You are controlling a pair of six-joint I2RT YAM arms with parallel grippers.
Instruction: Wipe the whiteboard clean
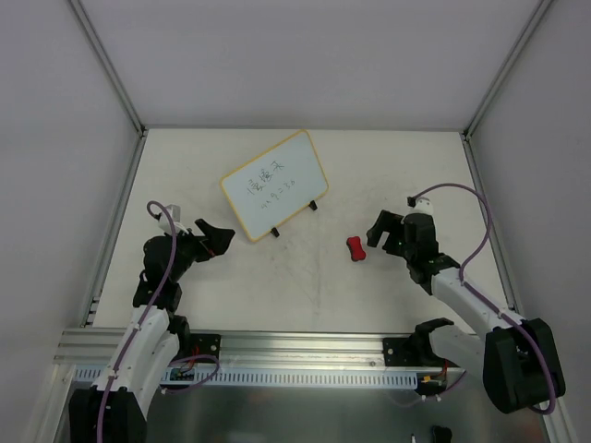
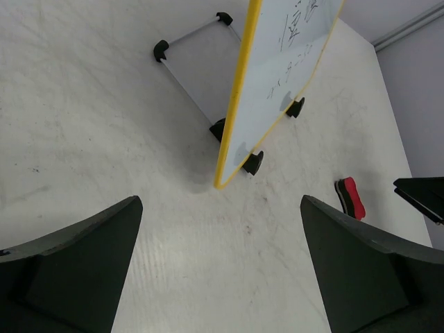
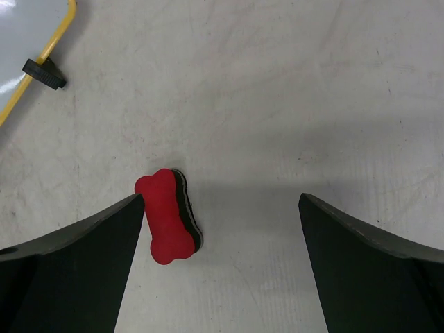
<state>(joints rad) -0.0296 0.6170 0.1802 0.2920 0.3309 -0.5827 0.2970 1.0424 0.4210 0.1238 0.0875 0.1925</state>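
1. Whiteboard (image 1: pixel 274 185): upper centre, propped on surface (image 1: pixel 305 295), dark writing present.
2. Left hand (image 1: pixel 216 237): released, empty, lower left of whiteboard.
3. Right hand (image 1: pixel 377 228): released, empty, just right of red eraser (image 1: pixel 355 249).

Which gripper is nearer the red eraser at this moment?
Right. The right gripper hovers open just right of the red eraser. The left gripper, also open, is well away to the eraser's left, beside the whiteboard.

Red bone-shaped eraser (image 1: pixel 355 249) lies on the scuffed white table (image 1: pixel 397 175)
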